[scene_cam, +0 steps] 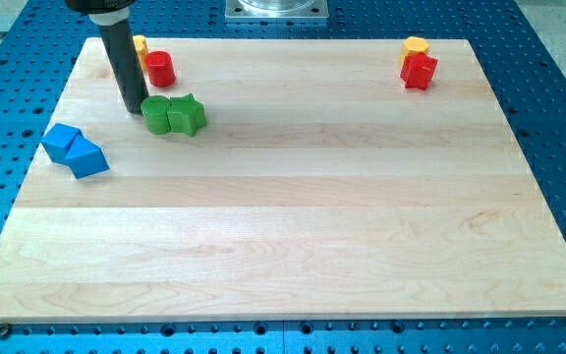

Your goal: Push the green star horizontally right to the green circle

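The green circle (156, 113) and the green star (187, 114) lie side by side and touching near the view's upper left of the wooden board (293, 226), the circle on the left and the star on the right. My dark rod comes down from the view's top left. My tip (135, 108) rests on the board just left of the green circle, close to its edge or touching it.
A red block (158, 69) and a yellow block (139, 44), partly hidden behind the rod, sit at the top left. Two blue blocks (75, 150) lie at the left edge. A yellow block (416, 46) and a red block (419, 71) sit at the top right.
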You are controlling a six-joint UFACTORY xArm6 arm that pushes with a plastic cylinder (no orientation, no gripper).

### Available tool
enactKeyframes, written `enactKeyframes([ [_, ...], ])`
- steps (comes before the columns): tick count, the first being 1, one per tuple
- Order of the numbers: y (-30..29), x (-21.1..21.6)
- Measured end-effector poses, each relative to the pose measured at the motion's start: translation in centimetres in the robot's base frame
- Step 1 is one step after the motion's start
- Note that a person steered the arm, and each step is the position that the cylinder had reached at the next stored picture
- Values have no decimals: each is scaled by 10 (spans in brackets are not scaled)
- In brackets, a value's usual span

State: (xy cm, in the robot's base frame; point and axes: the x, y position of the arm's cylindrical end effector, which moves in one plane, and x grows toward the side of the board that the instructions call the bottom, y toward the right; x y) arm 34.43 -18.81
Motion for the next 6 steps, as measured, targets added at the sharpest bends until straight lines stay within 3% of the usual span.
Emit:
enactKeyframes([
  [1,14,8],
  [3,136,23],
  [5,164,4],
  [6,105,-10],
])
